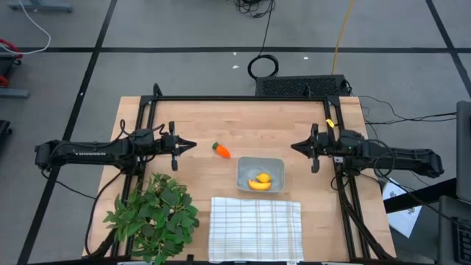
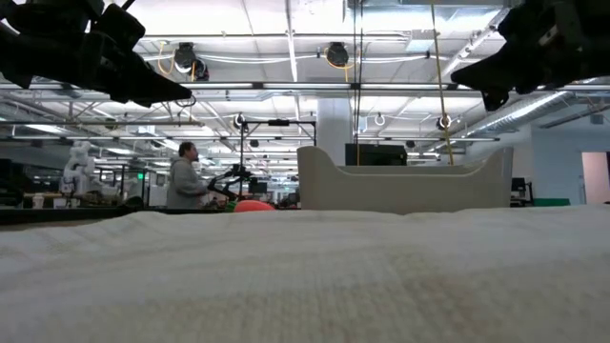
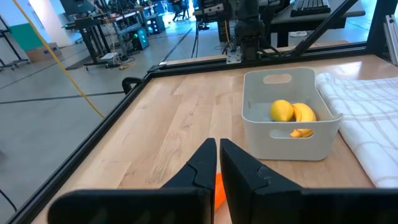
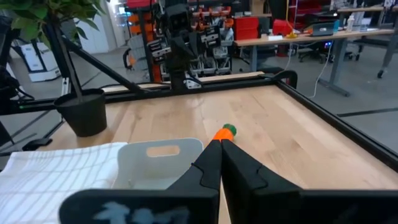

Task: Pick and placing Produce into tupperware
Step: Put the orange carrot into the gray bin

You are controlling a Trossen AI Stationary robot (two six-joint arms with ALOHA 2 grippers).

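The grey-white tupperware (image 1: 260,175) stands on the table's middle right and holds the yellow lemon (image 3: 282,111) and the yellow banana (image 3: 303,114). The orange carrot (image 1: 221,150) with its green top lies on the wood left of the tupperware; its top shows in the right wrist view (image 4: 224,132). My left gripper (image 1: 193,146) hovers shut and empty left of the carrot, above the table. My right gripper (image 1: 294,146) hovers shut and empty to the right of and beyond the tupperware.
A white checked cloth (image 1: 255,229) lies at the near edge, in front of the tupperware. A leafy green plant (image 1: 154,214) in a dark pot stands at the near left. A black frame (image 1: 243,99) rims the table. A person (image 2: 183,177) stands far off in the room.
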